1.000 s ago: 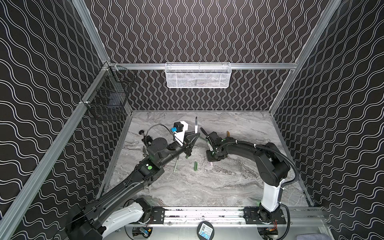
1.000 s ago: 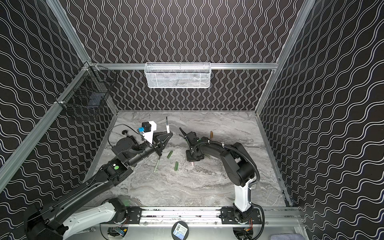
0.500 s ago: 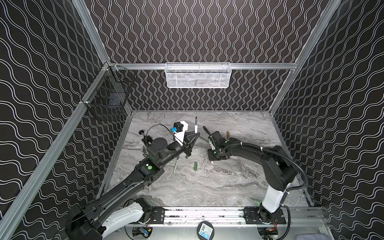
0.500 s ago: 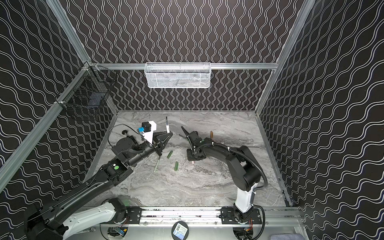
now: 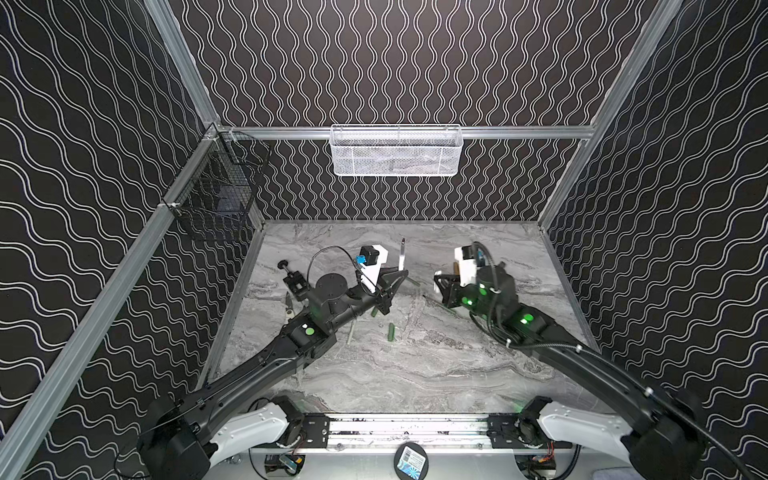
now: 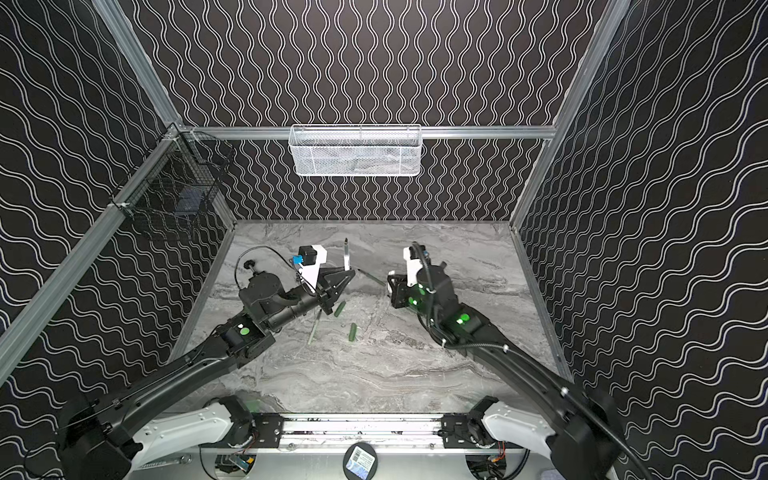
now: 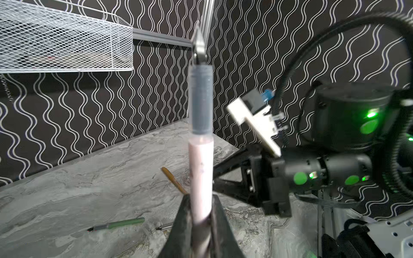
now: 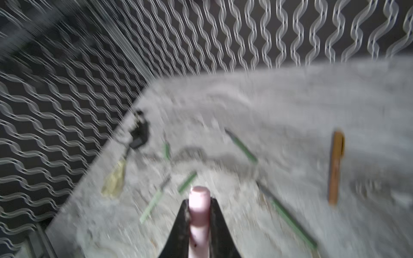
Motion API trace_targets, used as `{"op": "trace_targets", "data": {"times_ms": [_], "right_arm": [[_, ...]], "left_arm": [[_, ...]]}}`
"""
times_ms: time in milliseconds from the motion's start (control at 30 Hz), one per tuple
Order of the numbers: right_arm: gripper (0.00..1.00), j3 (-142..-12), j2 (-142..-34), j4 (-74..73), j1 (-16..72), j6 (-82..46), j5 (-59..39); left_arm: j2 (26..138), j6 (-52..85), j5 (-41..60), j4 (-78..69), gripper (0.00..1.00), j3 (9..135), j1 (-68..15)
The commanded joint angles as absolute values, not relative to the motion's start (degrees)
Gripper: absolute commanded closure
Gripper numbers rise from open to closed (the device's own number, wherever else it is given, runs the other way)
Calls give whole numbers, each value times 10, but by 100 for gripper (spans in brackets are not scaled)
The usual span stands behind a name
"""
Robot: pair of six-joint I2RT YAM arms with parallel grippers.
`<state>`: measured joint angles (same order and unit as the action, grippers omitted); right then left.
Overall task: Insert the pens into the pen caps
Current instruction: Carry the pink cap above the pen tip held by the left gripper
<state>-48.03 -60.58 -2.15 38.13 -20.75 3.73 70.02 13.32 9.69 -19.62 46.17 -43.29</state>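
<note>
Though right wrist view blurred, right pincer (image 8: 199, 202) clamps pink cap (image 8: 199, 216); left pincer (image 7: 200, 197) grips pale pen (image 7: 200, 154).

Five pens show: one pink pen (image 7: 200, 165), three green pens (image 6: 314, 331) (image 6: 371, 277) (image 8: 290, 220) and one gold-brown pen. Three caps: two dark green caps (image 6: 340, 309) (image 6: 354, 332), one pink cap (image 8: 199, 207). Two baskets: white basket (image 5: 397, 160), black basket (image 5: 208, 195).

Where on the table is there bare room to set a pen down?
Bare: the front strip of the grey marble table along the silver rail, and the back edge below the white mesh basket. Crowded: the middle, with slim green pens and stubby green caps.
</note>
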Motion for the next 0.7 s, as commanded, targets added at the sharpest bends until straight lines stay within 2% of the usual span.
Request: {"op": "trace_targets", "data": {"times_ms": [0,167,333,667], "right_arm": [[92,-469,-565,-172,382,-174,56],[93,-472,-545,-279,382,-166,24],[93,-502,-564,-325,388,-182,-30],[93,-533,-597,-348,416,-161,-54]], "left_arm": [[712,135,107,-211,100,468,-439],[729,139,123,-211,100,472,-454],[741,137,130,-207,100,476,-470],[746,132,131,-201,100,480,-478]]}}
